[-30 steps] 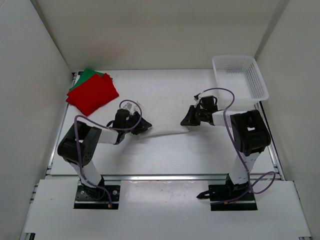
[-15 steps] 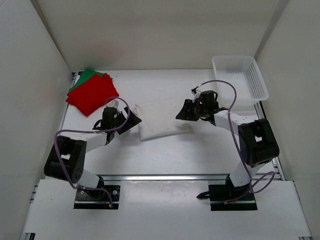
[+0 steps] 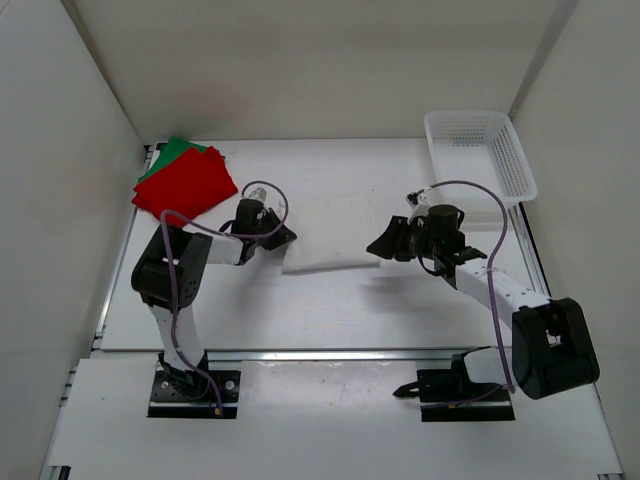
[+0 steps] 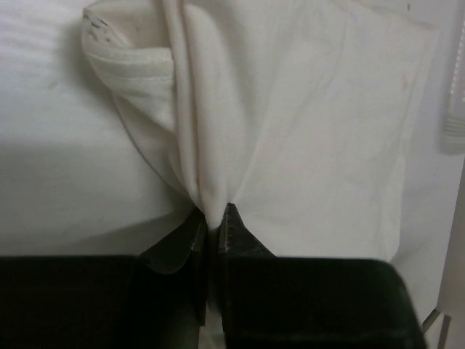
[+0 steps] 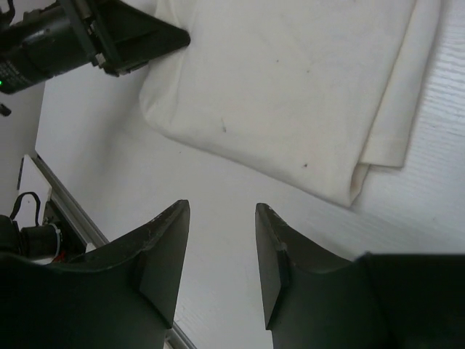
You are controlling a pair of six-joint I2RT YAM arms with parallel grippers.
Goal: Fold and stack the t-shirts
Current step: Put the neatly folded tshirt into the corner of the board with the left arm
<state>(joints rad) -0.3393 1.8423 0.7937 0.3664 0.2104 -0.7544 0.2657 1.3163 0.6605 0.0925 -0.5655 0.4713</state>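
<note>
Lying folded on the worktop (image 3: 330, 300), the white shirt (image 3: 325, 240) is clamped at its left edge by the left pincer (image 4: 212, 217). The right pincer (image 5: 221, 211) is spread apart just right of it. Well left of it, the red shirt (image 3: 185, 188) is stacked on the green shirt (image 3: 170, 152).

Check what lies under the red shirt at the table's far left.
A green shirt lies under the red shirt; only its far corner and left edge stick out. The rest is covered, so how neatly it is folded cannot be seen.
</note>
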